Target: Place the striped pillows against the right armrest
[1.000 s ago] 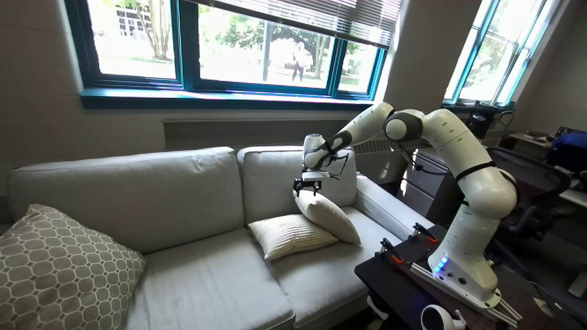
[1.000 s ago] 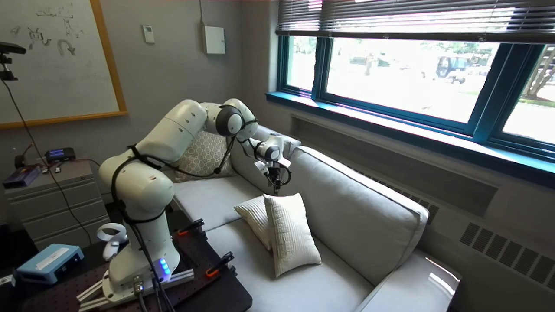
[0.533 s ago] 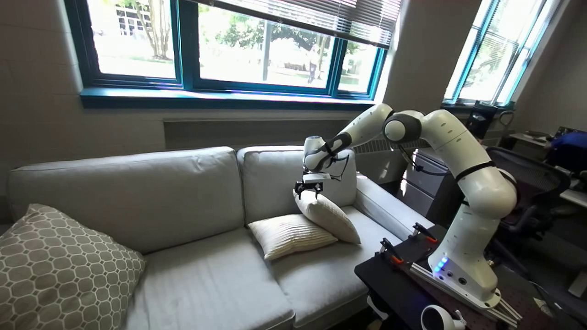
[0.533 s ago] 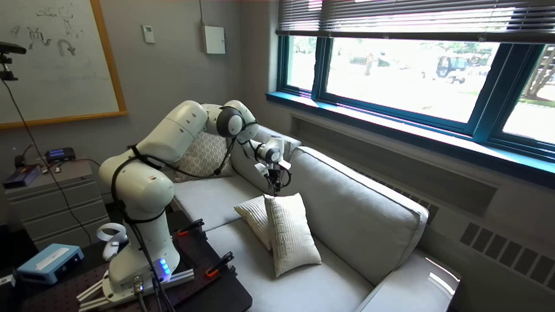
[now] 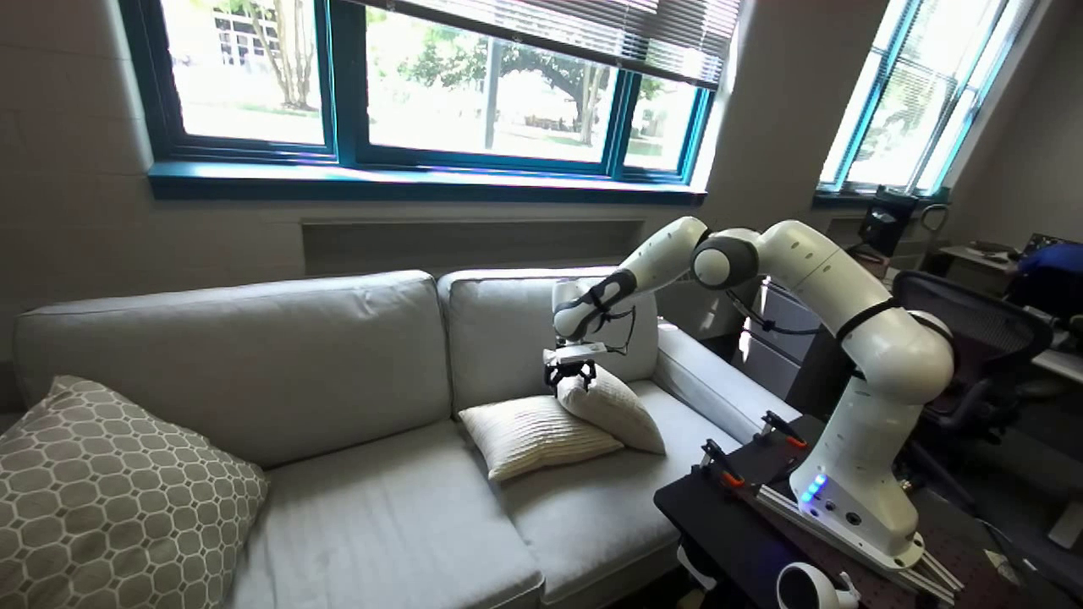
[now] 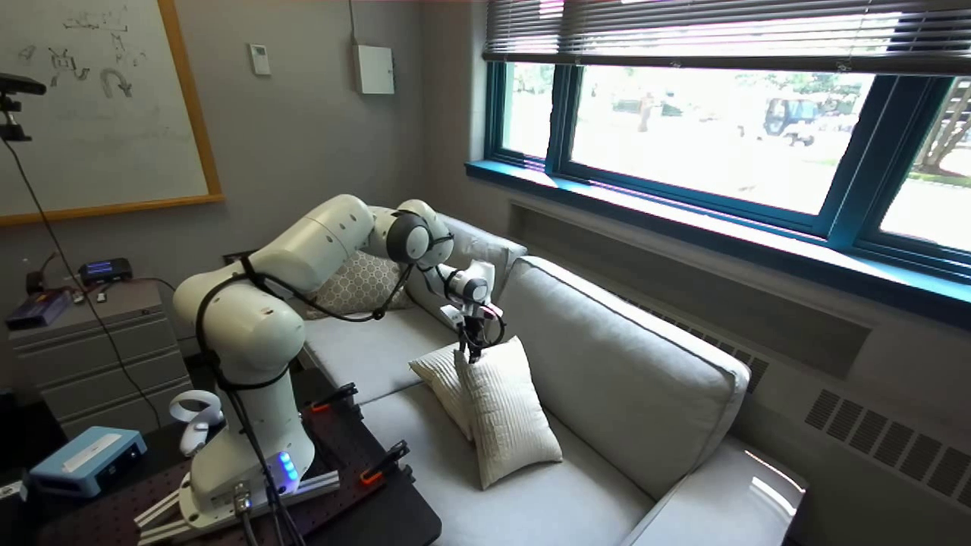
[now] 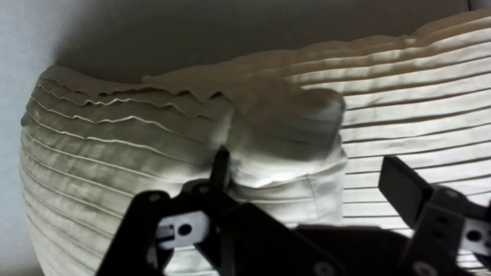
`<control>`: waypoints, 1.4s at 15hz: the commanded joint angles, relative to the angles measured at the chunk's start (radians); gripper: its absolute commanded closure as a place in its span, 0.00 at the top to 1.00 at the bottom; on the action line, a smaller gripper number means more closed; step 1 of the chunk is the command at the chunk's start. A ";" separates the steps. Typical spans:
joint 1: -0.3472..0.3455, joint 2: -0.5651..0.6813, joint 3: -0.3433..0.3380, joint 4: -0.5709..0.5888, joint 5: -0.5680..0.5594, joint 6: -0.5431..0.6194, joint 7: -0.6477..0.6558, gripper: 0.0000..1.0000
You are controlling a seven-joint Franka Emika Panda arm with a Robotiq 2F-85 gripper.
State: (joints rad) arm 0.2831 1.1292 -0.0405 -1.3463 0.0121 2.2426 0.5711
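Both striped pillows lie on the sofa seat in both exterior views. One striped pillow leans tilted on the flatter striped pillow, its upper corner raised. My gripper is open over that raised corner, pointing down. In the wrist view, a finger presses into the leaning pillow, creasing its fabric, while the opposite finger hangs over the flatter pillow. The folded corner lies between the spread fingers without being clamped. The right armrest stands beyond the leaning pillow, with bare seat between them.
Behind the pillows rises the sofa back cushion, close to the gripper. A larger lattice-patterned pillow sits at the sofa's far end. The black robot table, with clamps on its edge, borders the seat front.
My gripper has come down onto the leaning pillow's upper corner, which is now pushed lower and dented. The jaws stay spread, and the flatter pillow has hardly shifted.
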 commanded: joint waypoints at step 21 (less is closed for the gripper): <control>-0.038 -0.089 -0.249 -0.145 -0.025 0.280 0.358 0.00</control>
State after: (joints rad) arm 0.2679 1.1470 -0.2622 -1.3020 -0.0075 2.3818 0.8486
